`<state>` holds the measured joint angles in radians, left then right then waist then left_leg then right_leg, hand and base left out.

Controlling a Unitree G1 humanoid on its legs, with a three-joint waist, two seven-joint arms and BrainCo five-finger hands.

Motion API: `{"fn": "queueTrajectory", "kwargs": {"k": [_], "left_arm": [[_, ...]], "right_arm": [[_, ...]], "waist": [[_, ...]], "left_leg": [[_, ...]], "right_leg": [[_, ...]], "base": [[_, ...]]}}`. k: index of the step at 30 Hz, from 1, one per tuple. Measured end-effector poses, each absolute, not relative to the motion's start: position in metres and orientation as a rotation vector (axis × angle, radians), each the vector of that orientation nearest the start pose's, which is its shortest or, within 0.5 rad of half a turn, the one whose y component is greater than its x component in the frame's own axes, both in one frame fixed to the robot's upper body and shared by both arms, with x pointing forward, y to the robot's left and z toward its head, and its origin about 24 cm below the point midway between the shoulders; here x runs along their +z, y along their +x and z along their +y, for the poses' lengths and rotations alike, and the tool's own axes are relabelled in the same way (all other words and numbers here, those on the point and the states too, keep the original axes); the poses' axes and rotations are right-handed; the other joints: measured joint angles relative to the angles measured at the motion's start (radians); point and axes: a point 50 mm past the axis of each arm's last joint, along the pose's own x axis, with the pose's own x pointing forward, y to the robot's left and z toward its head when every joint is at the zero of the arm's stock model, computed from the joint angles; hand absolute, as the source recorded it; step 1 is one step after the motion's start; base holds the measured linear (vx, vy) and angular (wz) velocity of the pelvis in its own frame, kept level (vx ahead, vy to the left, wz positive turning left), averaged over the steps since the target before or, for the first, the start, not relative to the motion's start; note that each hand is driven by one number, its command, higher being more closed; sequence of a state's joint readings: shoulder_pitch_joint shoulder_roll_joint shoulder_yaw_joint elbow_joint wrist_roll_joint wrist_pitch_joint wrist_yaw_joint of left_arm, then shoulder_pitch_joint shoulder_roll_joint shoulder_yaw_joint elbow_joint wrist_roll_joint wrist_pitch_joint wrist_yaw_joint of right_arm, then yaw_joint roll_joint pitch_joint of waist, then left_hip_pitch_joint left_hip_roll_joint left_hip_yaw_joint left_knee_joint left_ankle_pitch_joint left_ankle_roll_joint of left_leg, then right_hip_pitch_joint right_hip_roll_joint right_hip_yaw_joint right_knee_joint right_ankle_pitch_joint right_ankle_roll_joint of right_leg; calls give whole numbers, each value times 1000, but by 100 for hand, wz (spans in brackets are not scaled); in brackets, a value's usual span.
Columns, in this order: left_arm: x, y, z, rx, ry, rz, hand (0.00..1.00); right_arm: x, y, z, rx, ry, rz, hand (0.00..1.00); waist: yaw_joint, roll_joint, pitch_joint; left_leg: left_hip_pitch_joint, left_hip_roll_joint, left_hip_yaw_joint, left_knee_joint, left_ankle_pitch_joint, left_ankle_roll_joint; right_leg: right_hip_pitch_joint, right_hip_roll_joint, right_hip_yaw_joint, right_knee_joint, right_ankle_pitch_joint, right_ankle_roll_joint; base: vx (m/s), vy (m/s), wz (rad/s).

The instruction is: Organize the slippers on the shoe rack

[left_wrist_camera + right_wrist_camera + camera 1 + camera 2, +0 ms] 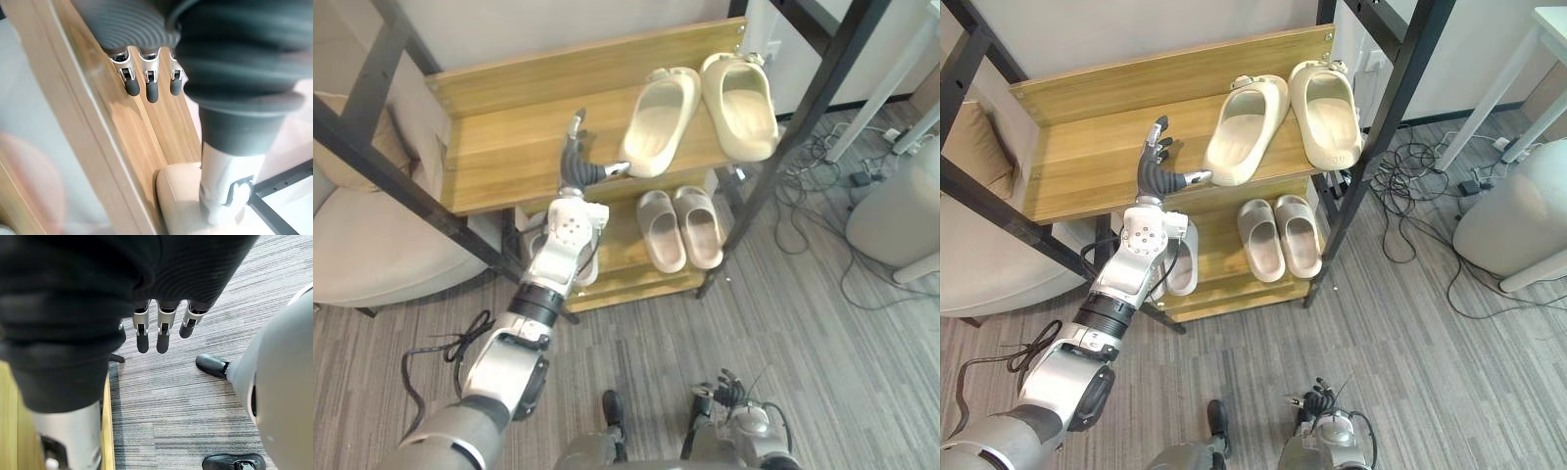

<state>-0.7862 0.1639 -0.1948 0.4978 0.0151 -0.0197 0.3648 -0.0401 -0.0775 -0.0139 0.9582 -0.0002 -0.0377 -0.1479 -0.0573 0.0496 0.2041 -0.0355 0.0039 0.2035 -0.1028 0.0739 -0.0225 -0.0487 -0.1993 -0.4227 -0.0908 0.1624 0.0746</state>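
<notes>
Task things: two cream slippers on the rack's (801, 110) top shelf (499, 147). The right slipper (741, 103) lies square. The left slipper (658, 117) lies askew, toe touching its mate and heel swung out near the front edge.
Lower shelf: a grey pair (680, 227) side by side, and a white slipper (1182, 264) partly hidden behind the arm.
Left hand (576, 162): up over the top shelf, fingers straight and apart, holding nothing. The thumb reaches sideways to the askew slipper's heel (touching or just short, I cannot tell).
Right hand (163, 335): hangs low over the floor (803, 343), fingers relaxed and empty.
Step, as I judge it: squaring the askew slipper against its mate.
Risk 1: a push from the thumb alone may spin the heel further out rather than straighten it.
Risk 2: the heel is close to the edge, so a sideways or outward nudge could tip the slipper off the shelf.
Risk 3: pushing too far would shove the square slipper out of line.
</notes>
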Motion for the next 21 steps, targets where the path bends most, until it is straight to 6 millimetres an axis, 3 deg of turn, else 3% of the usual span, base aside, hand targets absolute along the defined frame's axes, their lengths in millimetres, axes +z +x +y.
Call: {"fn": "queueTrajectory", "kwargs": {"k": [6,21], "left_arm": [[166,372,91,50,199,-334,0],[164,369,76,-3,159,-340,0]], "right_arm": [[-135,165,-186,-177,-136,872,0],[-135,166,-183,-158,-146,873,0]], "waist": [[-1,-1,0],[-7,-4,1]], "left_leg": [[3,2,-6,0,-6,-8],[9,0,-11,0,-3,-4]], "right_leg": [[6,0,-4,-3,-6,3],[15,-1,-9,-5,-9,8]], "base": [[-13,18,3],[0,2,0]]}}
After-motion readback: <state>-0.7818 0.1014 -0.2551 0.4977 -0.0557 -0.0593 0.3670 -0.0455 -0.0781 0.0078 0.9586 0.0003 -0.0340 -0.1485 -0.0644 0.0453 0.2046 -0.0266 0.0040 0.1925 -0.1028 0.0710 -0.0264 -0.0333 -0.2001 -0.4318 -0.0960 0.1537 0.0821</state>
